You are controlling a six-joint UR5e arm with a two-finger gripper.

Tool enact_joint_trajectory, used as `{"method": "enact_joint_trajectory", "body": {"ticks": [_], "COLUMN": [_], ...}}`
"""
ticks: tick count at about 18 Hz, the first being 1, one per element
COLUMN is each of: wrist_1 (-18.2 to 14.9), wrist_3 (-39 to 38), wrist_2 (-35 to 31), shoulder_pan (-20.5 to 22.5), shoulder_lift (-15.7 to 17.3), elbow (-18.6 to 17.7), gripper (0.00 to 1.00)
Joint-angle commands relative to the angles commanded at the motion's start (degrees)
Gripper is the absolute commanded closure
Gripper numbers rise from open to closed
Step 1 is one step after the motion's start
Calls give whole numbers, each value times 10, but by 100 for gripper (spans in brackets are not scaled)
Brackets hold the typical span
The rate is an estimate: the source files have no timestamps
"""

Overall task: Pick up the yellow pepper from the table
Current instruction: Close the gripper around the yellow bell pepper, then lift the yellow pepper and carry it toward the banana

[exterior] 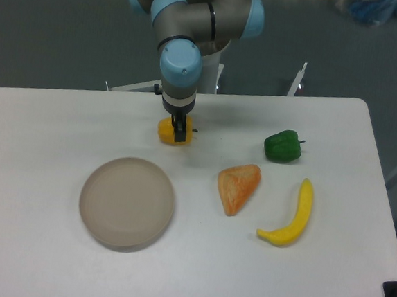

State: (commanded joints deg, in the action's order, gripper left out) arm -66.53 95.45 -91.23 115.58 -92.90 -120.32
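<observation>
The yellow pepper [166, 131] lies on the white table [47, 128] at the back, left of centre. My gripper [179, 129] points straight down right over it, and its dark fingers cover the pepper's middle and right part. Yellow shows on both sides of the fingers. The pepper rests on the table surface. From this angle the gap between the fingers is hidden, so I cannot tell whether they are closed on the pepper.
A round grey-beige plate [127, 203] sits front left. An orange-pink wedge slice [237, 187] lies at the centre, a green pepper [283, 146] at the back right and a yellow banana [291, 216] at the front right.
</observation>
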Motion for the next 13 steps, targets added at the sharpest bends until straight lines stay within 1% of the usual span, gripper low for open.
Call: {"method": "enact_joint_trajectory", "body": {"ticks": [3,6,8,10,13], "wrist_1": [19,23,25,24,11], "wrist_3": [-1,-4,-11,-9,-11], "wrist_2": [-1,-1,-2,-2,-11], "shoulder_pan": [0,-1,0,5,32], "shoulder_lift": [-2,-4,-5,-4,6], "elbow": [-7,-6,1,11,50], "gripper": [0,30,53,56,55]}}
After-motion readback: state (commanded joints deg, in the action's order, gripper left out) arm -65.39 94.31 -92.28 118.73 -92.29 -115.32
